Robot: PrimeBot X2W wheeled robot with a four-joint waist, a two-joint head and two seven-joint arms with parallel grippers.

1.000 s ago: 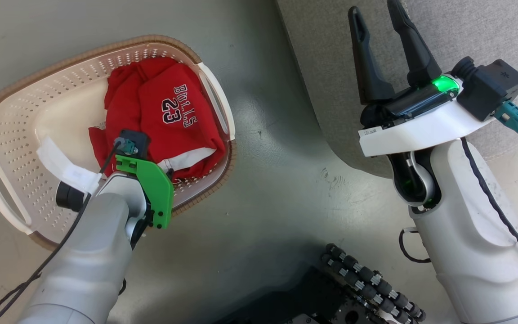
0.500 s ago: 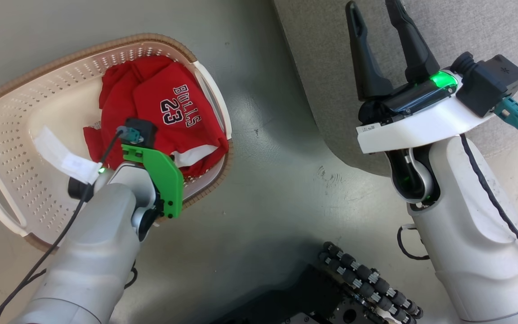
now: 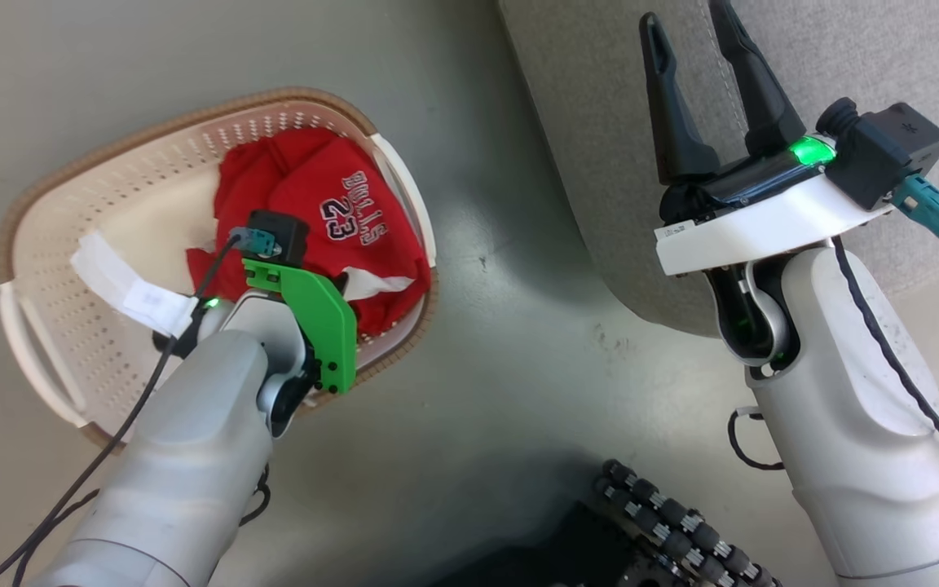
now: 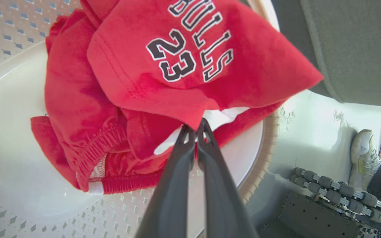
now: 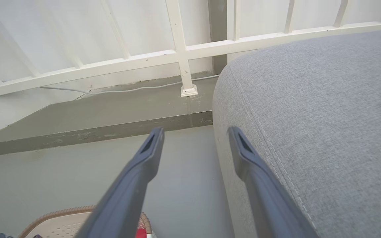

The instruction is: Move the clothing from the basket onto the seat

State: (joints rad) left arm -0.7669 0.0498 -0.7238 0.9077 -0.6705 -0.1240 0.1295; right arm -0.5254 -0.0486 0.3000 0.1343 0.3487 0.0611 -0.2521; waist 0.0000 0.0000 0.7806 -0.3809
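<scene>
Red clothing [image 4: 137, 82] carries black-and-white "BULLS 23" lettering and white trim. The basket [image 3: 111, 204] is cream and perforated, with a brown woven rim. Grey seat [image 3: 584, 98] at one o'clock; grey-green floor [image 3: 502, 367].

Bright even light, soft shadows, glare inside the basket [image 4: 5, 148].
</scene>
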